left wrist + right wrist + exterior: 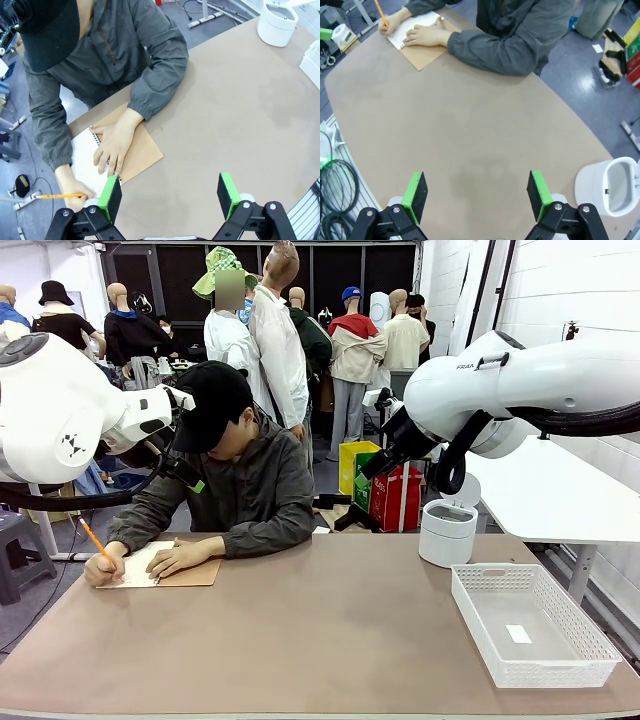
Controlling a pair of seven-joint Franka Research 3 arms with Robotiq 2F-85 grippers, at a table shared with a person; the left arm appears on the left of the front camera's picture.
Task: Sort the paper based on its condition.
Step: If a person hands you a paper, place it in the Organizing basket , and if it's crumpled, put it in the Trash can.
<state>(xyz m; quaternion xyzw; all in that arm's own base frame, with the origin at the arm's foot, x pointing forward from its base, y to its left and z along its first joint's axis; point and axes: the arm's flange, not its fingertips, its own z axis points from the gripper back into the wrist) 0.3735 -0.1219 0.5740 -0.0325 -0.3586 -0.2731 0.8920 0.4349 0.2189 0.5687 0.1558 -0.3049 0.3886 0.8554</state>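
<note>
The paper, a thin white sheet [137,565], lies at the left of the front view on a notepad with a brown cardboard backing [195,575], which rests on the brown table [330,640]. A person in a black cap and grey jacket [240,485] leans over it from the far side, one hand [105,568] holding an orange pencil [94,539] on the sheet, the other hand [180,558] flat on the pad. At the lower right stands a white mesh basket [530,625] with a small white slip inside. Behind it, at the table's far edge, sits a white round bin [447,530]. The white robot arms enter high at both sides, above the table.

In the left wrist view the left gripper [170,192] rises from the bottom edge with its green-padded fingers spread wide and nothing between them. The white sheet [85,165] lies at the lower left under the person's hands, just beyond one pad.

In the right wrist view the right gripper [477,195] also stands wide open and empty above bare tabletop. The sheet [412,27] is at the upper left, well apart from it; the white bin [610,185] is at the lower right.
</note>
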